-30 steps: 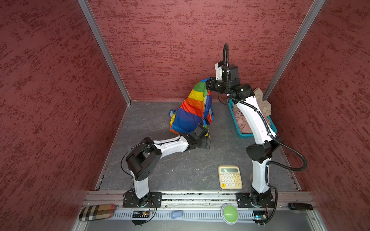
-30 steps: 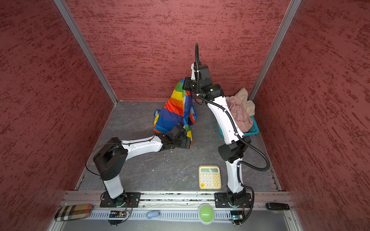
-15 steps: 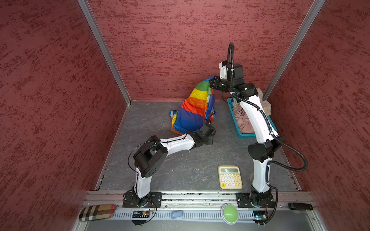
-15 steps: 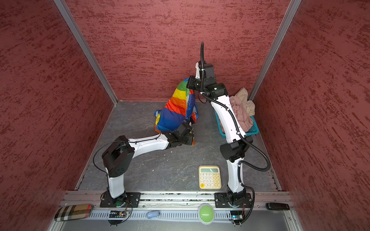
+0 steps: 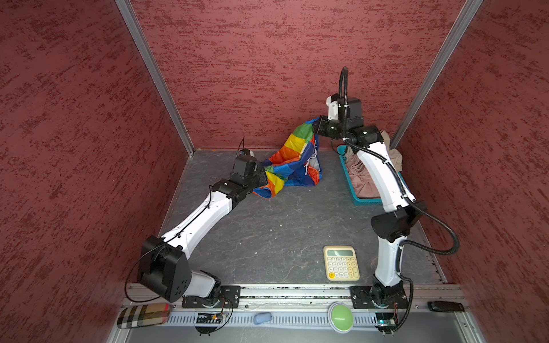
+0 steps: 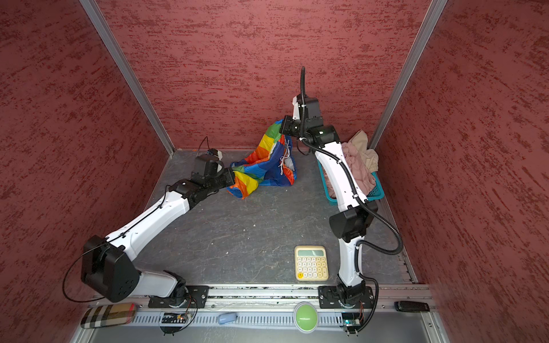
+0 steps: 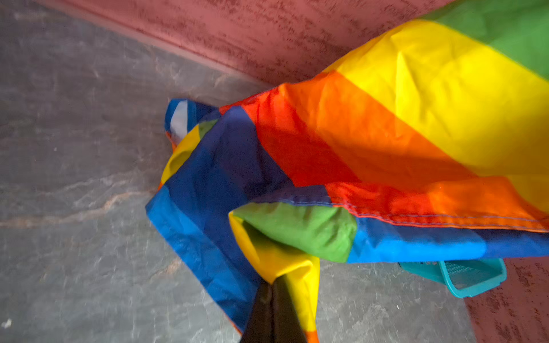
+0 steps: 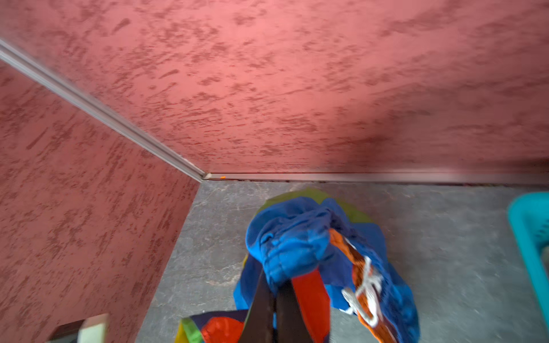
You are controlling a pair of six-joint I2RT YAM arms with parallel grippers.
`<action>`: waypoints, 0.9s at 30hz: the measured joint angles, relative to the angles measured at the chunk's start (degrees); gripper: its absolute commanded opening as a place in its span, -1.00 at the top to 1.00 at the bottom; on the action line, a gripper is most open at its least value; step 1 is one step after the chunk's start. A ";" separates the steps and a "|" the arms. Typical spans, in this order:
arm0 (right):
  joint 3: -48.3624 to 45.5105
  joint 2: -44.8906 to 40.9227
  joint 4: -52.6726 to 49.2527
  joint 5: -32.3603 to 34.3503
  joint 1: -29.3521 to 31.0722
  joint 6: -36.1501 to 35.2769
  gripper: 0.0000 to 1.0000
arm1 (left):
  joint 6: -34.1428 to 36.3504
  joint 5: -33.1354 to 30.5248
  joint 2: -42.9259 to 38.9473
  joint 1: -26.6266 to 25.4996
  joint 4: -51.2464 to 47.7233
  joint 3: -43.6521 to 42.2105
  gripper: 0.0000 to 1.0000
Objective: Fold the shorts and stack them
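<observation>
Rainbow shorts (image 5: 292,166) are hanging over the far table (image 5: 267,231). My right fingers (image 8: 260,311) are clamping the waist high, my left fingers (image 7: 267,317) a leg corner low. I'm judging this the spreading step; next they need laying flat.

L arm (image 5: 205,213): upper link folded low, out to the left; long forearm link reaches fwd and inward, wrist about level, low down. L end effector (image 5: 263,178) pinched tight on a fold of the rainbow shorts (image 5: 292,154); wrist view shows fingers (image 7: 267,311) pressed together w/ cloth between. R arm (image 5: 383,178): stands near upright, elbow at mid-height, forearm angled up toward the rear, wrist turned left. R end effector (image 5: 315,127) held high, clamped on the shorts' top edge, fingers (image 8: 261,306) closed.
</observation>
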 measured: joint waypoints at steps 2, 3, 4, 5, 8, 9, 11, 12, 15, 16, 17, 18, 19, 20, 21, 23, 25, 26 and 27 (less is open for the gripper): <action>4.74 3.32 -0.31 0.00 3.19 -0.79 1.00 | -2.16 4.20 -0.07 6.71 -0.61 -2.71 0.92; 5.95 4.92 -0.28 -0.04 5.38 -1.31 1.00 | -3.39 6.60 -0.15 11.87 -0.66 -4.94 0.87; 6.08 6.14 -0.35 -0.11 7.54 -1.77 1.00 | -4.50 8.50 -0.46 16.94 -0.87 -7.17 0.91; 5.79 7.30 -0.46 -0.24 9.44 -2.19 1.00 | -5.42 9.68 -0.98 21.22 -1.44 -8.98 0.94; 4.11 11.96 -0.83 -0.96 15.43 -3.19 1.00 | -7.10 11.23 -4.87 30.32 -4.39 -11.76 1.00; 3.76 13.88 -1.05 -1.42 17.03 -3.34 1.00 | -7.43 12.13 -6.58 31.58 -4.92 -11.61 1.00; 3.50 17.81 -1.57 -2.38 19.71 -3.58 1.00 | -7.80 14.43 -8.63 33.59 -5.05 -10.60 1.00; 3.50 19.82 -1.92 -2.97 21.07 -3.63 1.00 | -7.98 16.06 -9.01 35.01 -4.81 -10.16 1.00; 3.52 24.41 -4.07 -4.57 23.32 -3.87 0.86 | -9.64 18.91 -8.17 39.85 -3.85 -10.67 0.25; 3.52 25.14 -4.76 -4.85 23.47 -4.13 0.64 | -10.12 19.21 -7.87 40.72 -3.52 -11.13 -0.02; 3.52 25.46 -5.57 -5.05 23.43 -4.37 0.39 | -10.64 19.69 -7.45 41.22 -3.37 -11.61 -0.25; 3.52 25.49 -6.29 -5.25 23.17 -4.61 0.30 | -11.13 20.13 -6.99 41.05 -3.52 -11.82 -0.45; 3.52 25.16 -6.64 -5.51 22.77 -4.66 0.20 | -11.34 20.28 -6.58 40.46 -3.61 -11.80 -0.63; 3.41 24.59 -6.78 -5.64 22.40 -5.22 0.02 | -11.47 20.33 -6.27 39.65 -3.85 -11.65 -0.92; 2.58 23.37 -6.67 -5.73 21.86 -5.35 -0.14 | -11.50 20.20 -6.16 38.77 -4.46 -11.34 -0.99; -1.46 19.39 -5.99 -5.86 20.83 -5.35 -0.41 | -11.39 19.91 -6.36 37.59 -5.86 -10.45 -0.99; -8.70 13.16 -4.15 -5.99 19.43 -5.20 -0.64 | -11.02 18.73 -7.02 36.87 -7.45 -8.96 -0.99; -13.31 9.53 -2.29 -6.03 18.67 -5.38 -0.75 | -10.73 17.97 -7.61 36.68 -8.04 -8.22 -0.99; -19.28 4.98 0.04 -6.12 17.68 -5.20 -0.88 | -10.38 16.98 -8.55 36.59 -8.68 -7.43 -0.99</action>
